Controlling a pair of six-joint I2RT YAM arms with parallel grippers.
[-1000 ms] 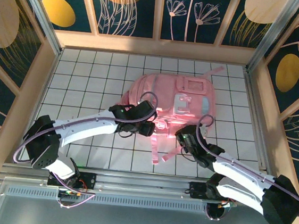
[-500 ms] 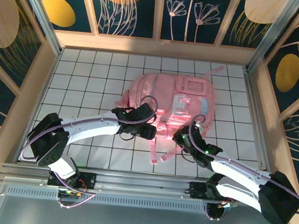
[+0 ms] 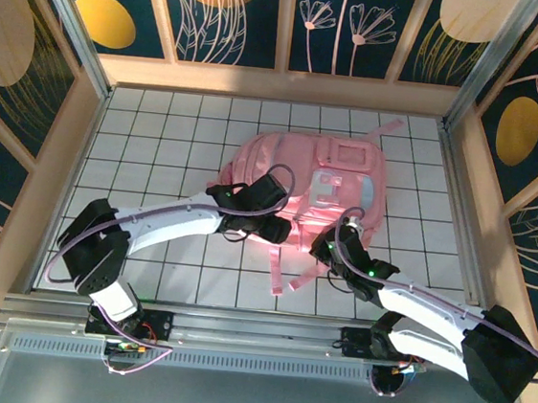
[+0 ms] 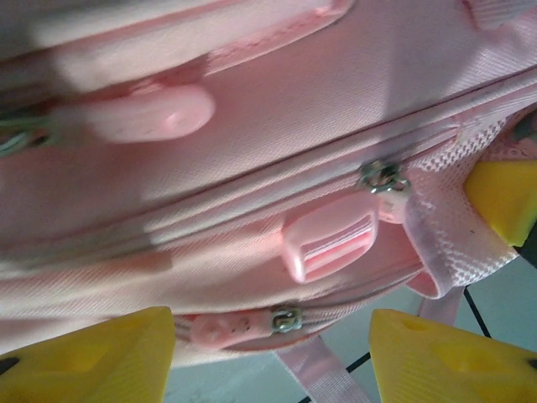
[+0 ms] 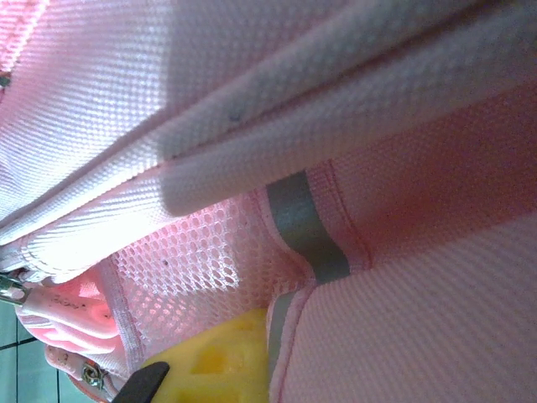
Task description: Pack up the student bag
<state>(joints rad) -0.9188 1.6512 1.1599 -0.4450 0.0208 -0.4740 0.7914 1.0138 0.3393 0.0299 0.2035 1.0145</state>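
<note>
Large pink fabric student bag [image 3: 334,175] flat on white tiled tabletop [image 3: 159,151], centre-right. Left claw [image 4: 268,340] spread at the bag's near edge, straddling ribbed pink rubber zipper pull [image 4: 331,245], not yet pinching. Right claw [image 3: 327,249] pressed together against pink mesh side panel [image 5: 193,252]; can't tell whether fabric pinched. Risks: closing on bare fabric or on second smooth pink pull [image 4: 222,329] just below; dragging whole bag on a loose right-side hold.

Bright, even top view; wrist close-ups blurred, glare on the student bag [image 5: 168,101]
</note>
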